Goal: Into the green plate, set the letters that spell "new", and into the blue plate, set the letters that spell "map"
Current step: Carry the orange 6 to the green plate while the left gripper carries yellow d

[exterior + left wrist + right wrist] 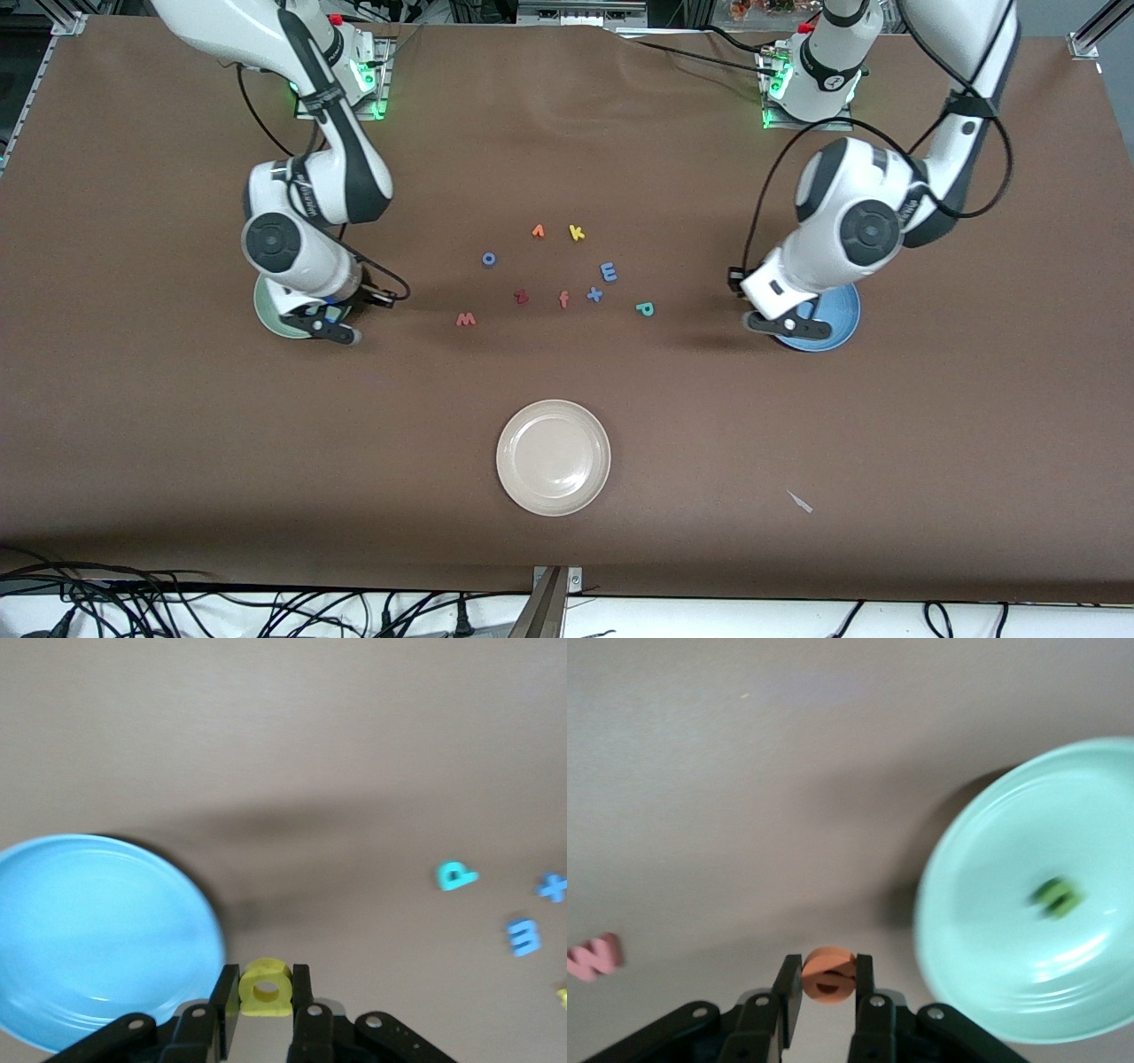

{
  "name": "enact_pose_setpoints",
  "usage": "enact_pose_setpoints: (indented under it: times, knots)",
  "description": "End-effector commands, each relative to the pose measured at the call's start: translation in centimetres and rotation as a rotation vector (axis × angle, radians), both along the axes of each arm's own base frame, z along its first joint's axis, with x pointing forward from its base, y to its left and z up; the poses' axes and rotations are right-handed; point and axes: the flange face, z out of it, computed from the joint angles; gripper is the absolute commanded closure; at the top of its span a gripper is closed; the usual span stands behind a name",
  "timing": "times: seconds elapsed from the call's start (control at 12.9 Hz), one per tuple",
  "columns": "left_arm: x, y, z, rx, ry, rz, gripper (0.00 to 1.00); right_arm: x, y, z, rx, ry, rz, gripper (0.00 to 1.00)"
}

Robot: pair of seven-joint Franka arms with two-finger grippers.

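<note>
Bright even overhead light, soft arm shadows; wrist views motion-blurred

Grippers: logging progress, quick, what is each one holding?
Left gripper: shut on the yellow foam letter "a".
Right gripper: shut on the orange foam letter "e".

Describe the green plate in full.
The green plate is round, pale mint, glossy like glazed ceramic or plastic, with a raised rim and shallow well. It lies flat on the brown table at the right arm's end, partly hidden under that arm in the front view. A small green letter, blurred, lies inside. The right gripper, shut on an orange letter, is beside the rim, not touching it.
</note>
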Motion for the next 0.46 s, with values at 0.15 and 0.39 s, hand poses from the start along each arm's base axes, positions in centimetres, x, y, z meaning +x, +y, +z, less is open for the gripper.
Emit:
enact_pose_setpoints:
  times: [0.15, 0.39]
  knots:
    - [1.3, 7.2, -3.1, 0.085, 0.030, -0.138, 0.83, -1.4, -9.3, -0.7, 0.010, 0.076, 0.202, 0.82]
    - [2.0, 10.5, -6.2, 0.118, 0.050, -0.147, 0.83, -3.9, -11.9, -3.9, 0.007, 0.043, 0.249, 0.82]
